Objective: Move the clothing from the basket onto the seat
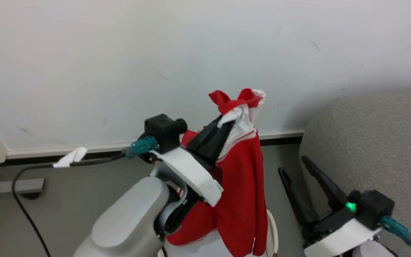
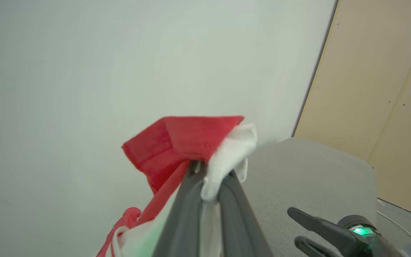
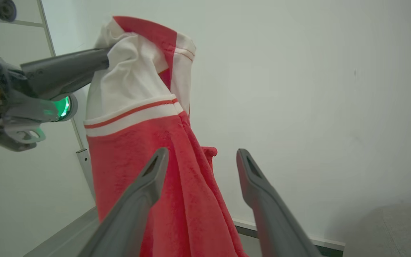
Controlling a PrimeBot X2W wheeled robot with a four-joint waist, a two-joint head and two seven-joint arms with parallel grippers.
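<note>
1. Wall (image 1: 191, 53): a plain pale surface beyond both claws, with a baseboard (image 1: 280, 134) at its foot.

2. Seat (image 1: 376, 142): light grey upholstery with a rounded edge. It lies just to the right of the right claw (image 1: 292, 164) and partly behind it. In the left wrist view the seat (image 2: 309, 171) is ahead and to the right of the left claw (image 2: 205, 167).

3. Clothing (image 1: 243, 185): red fabric with white panels and a red-striped white band. It hangs in the air from the left claw (image 1: 228, 119), draping straight down past that claw's wrist. It is clear of the seat and just left of the right claw. In the right wrist view the clothing (image 3: 134, 150) is ahead and to the left, behind that claw's left finger.

4. Left claw: raised, with fingers pressed together on a bunched red-and-white fold at the top of the clothing (image 2: 184, 139). A short tuft of fabric sticks out above the fingertips.

5. Right claw (image 3: 202, 151): lower than the left claw, with fingers spread wide and nothing between them. It does not touch the clothing.

6. Green lamp (image 1: 350, 206): lit at the base of the right claw.
</note>
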